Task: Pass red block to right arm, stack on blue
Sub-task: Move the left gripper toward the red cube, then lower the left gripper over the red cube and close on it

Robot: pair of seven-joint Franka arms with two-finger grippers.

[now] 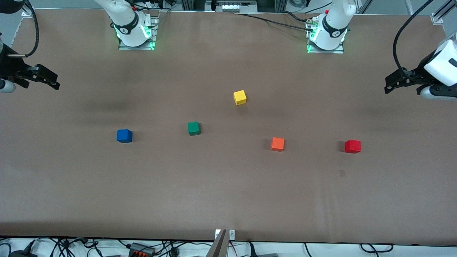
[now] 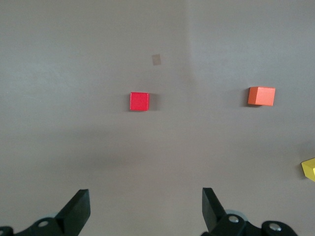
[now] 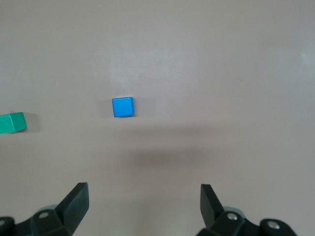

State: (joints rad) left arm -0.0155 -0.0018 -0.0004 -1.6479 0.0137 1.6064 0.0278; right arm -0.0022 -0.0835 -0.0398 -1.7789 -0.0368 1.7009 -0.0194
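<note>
Matte cubes on a smooth brown tabletop (image 1: 228, 200)

Both pincers, left pincer (image 1: 389, 85) and right pincer (image 1: 53, 81), hang open and empty over the tabletop's ends; small red wooden cube (image 1: 352, 146) and small blue wooden cube (image 1: 124, 136) lie well apart.

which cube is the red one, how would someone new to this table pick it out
On the brown table, five small cubes lie spread out; look toward the left arm's end. The red block is the last cube at that end, sitting alone on the surface. Its nearest neighbour, the orange cube, is paler and closer to the middle.
</note>
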